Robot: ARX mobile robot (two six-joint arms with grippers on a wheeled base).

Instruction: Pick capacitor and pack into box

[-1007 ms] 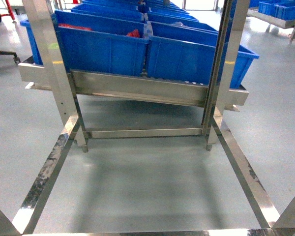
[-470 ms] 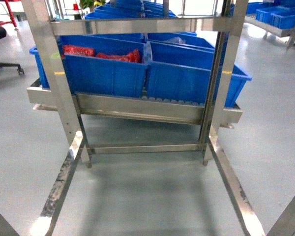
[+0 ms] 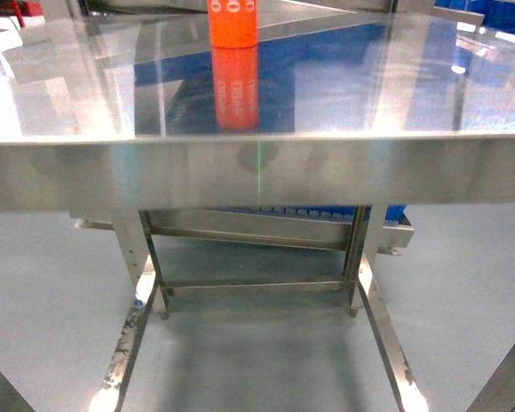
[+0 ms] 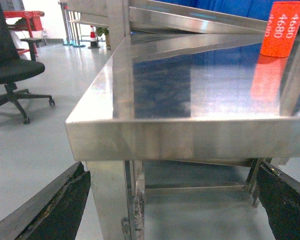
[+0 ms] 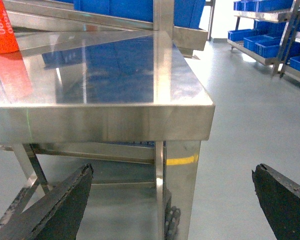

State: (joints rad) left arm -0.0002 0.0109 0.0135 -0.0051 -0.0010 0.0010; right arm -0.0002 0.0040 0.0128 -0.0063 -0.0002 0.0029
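An orange cylinder printed 4680, the capacitor (image 3: 233, 23), stands upright at the far middle of a shiny steel table (image 3: 257, 172). It also shows as the capacitor (image 4: 285, 27) at top right in the left wrist view and as the capacitor (image 5: 1, 32) at top left in the right wrist view. The box is out of view. My left gripper (image 4: 172, 167) hangs open below the table's near left corner, nothing between its black fingers. My right gripper (image 5: 172, 169) is open too, low in front of the near right corner. Neither gripper shows in the head view.
The table's front edge (image 4: 190, 135) sits level with both wrists; its legs and crossbars (image 3: 257, 287) stand on grey floor below. A black office chair (image 4: 10, 70) is off to the left. Racks of blue bins (image 5: 260, 40) stand far right.
The head view has risen: the blue bins on the rack have dropped out of sight, and the steel table top with the orange cylinder now fills the upper frame.
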